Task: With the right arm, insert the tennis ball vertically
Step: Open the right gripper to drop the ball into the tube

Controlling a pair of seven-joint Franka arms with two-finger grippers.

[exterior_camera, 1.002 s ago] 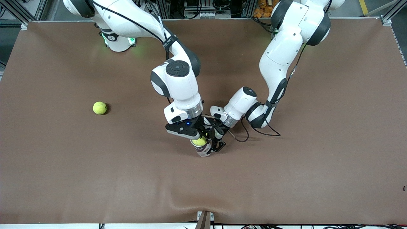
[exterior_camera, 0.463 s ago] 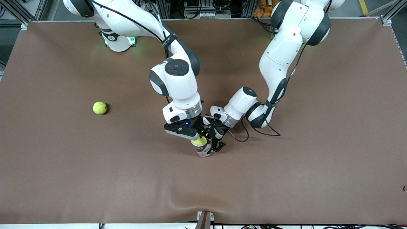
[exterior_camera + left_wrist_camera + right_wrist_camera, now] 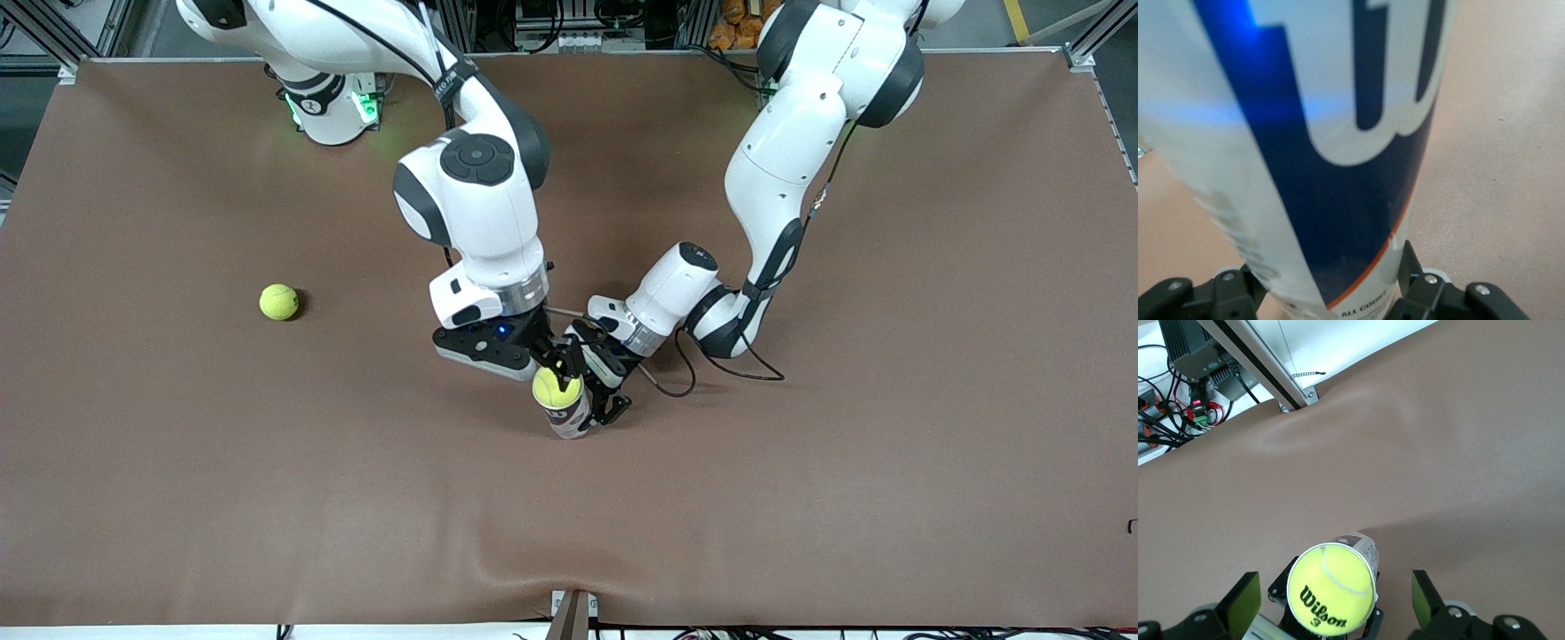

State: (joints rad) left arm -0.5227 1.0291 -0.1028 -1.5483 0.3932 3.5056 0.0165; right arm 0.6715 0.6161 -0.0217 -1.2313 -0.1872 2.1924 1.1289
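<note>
The tennis ball (image 3: 557, 388) sits in the mouth of the upright can (image 3: 569, 415), near the middle of the surface (image 3: 800, 498), not yet sunk in. The left gripper (image 3: 606, 391) is clamped on the can. The right gripper (image 3: 544, 360), fingers (image 3: 1239, 600) spread wide, hangs over the ball. If the ball is only perched on the rim, a brush from those fingers could knock it off or tip the can. Compared with a second ago, the right gripper has let go and risen. A second ball (image 3: 278, 301) lies toward the right arm's end.

A brown mat (image 3: 889, 498) covered the whole table, wrinkled at its 6 o'clock edge. Aluminium frame rails (image 3: 1098, 31) stood at the 1 and 11 o'clock corners, with cables (image 3: 569, 22) and equipment at 12 o'clock. A green light (image 3: 364, 107) glowed at 11 o'clock.
</note>
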